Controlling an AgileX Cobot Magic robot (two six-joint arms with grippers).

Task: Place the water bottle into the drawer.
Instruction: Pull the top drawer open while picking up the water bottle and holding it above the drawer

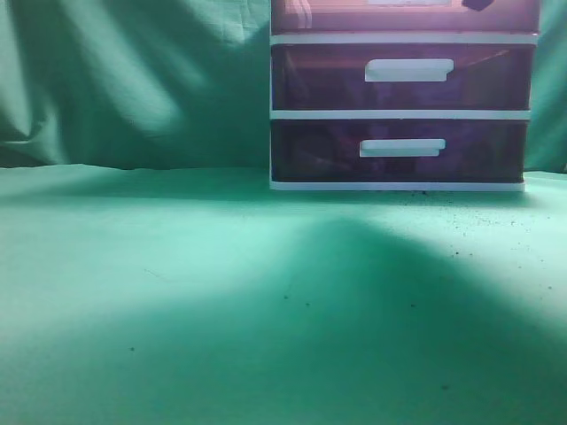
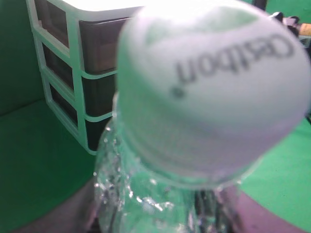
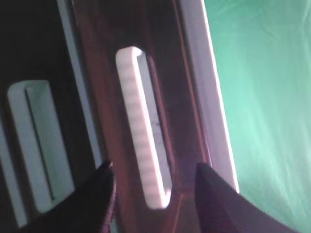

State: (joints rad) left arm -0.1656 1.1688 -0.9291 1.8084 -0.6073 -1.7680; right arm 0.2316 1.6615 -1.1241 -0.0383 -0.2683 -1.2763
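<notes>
Right end effector (image 3: 154, 182) up close on the drawer unit, its two dark fingertips (image 3: 104, 187) spread apart with the white bar handle (image 3: 143, 128) sitting right in the gap between them, nothing clamped. That handle belongs to the drawer (image 3: 180, 97), the translucent maroon front filling the right wrist view, with another handle off to its left. From the exterior view, the top drawer is only a sliver along the upper edge of the white-framed unit (image 1: 403, 113), a dark bit of the end effector showing at its front, and two like drawers stacked below, all on the green bench (image 1: 221, 292). Over on the left wrist view, the water bottle (image 2: 194, 121) fills the lens, white cap toward the camera, clear body below, unit behind it to the left. Left end effector's fingers are closed around the bottle's body, holding it.
</notes>
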